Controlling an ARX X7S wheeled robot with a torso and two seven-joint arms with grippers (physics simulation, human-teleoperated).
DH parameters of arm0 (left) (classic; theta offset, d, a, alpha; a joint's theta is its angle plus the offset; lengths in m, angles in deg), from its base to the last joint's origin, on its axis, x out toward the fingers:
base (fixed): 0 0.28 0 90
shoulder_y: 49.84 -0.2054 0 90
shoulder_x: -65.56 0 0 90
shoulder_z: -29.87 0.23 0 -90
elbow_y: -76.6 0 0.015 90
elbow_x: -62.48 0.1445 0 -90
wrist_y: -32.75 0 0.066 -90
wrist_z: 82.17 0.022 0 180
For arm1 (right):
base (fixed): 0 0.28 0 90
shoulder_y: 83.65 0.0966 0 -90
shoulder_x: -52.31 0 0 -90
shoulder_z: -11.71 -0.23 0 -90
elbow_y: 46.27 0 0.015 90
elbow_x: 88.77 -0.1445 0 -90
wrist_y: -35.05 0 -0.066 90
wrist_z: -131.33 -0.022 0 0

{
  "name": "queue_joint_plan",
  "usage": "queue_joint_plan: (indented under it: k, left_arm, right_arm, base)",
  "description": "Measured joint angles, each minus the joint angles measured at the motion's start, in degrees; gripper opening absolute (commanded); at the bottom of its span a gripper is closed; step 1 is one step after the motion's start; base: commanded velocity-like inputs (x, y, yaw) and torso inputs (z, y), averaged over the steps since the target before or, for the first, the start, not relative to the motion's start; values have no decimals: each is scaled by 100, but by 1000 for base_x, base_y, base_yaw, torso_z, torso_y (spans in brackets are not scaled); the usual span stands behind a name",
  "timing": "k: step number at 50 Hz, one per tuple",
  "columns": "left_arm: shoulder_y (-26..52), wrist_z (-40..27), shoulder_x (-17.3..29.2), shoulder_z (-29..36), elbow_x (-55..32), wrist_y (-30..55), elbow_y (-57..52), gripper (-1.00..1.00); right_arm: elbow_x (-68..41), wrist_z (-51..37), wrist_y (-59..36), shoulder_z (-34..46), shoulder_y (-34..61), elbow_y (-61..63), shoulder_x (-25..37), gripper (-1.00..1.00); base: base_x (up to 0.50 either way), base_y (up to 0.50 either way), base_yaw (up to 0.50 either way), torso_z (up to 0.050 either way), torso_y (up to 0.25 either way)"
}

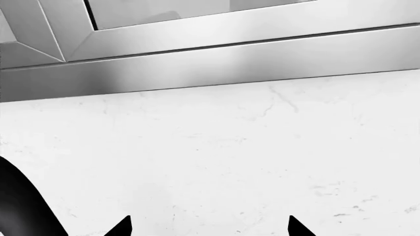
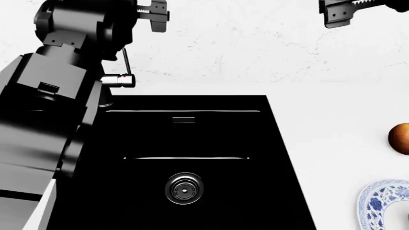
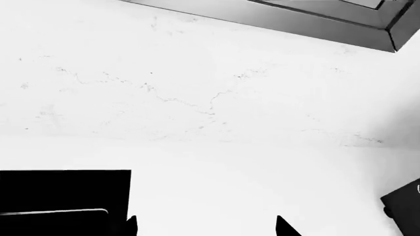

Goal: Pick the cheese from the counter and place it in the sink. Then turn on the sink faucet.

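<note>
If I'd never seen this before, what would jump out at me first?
The big glossy black sink fills the middle of the head view, its round metal drain shining near the front. The bulky black left arm looms over its left side, partly hiding the faucet. At the right edge, an orange-brown fruit sits behind a blue-patterned plate.

An orange-brown fruit (image 2: 400, 138) sits near a blue-patterned plate (image 2: 383, 203) — both before the veined white wall (image 2: 255, 43).
</note>
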Motion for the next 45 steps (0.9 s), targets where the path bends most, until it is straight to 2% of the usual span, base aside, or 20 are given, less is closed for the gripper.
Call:
queue_joint_plan:
  k: [7, 15, 23, 33, 45]
  left_arm:
    - [10, 2, 1, -45, 40, 12, -1, 100]
    - [17, 30, 6, -289, 296, 42, 0, 100]
    - [8, 78, 10, -596, 616, 71, -1, 100]
    - [-30, 117, 7, -848, 883, 101, 0, 100]
    - [-47, 137, 10, -976, 1005, 133, 0, 100]
  right_arm:
    - [-2235, -1533, 144, 956, 638, 154, 750, 100]
    - [-3714, -2539, 193, 1787, 1015, 226, 1223, 100]
    - [-4393, -2992, -139, 2461, 1179, 361, 1558, 100]
    - [-5128, -3226, -374, 3285, 1265, 1435, 2224, 100]
    - [-5679, -3321, -383, 4036, 1296, 2308, 2583, 100]
  base:
    - [0, 0, 0, 0, 0]
    - [0, 0, 0, 0, 0]
    - [0, 0, 0, 0, 0]
    - [0, 0, 0, 0, 0]
    - [0, 0, 0, 0, 0]
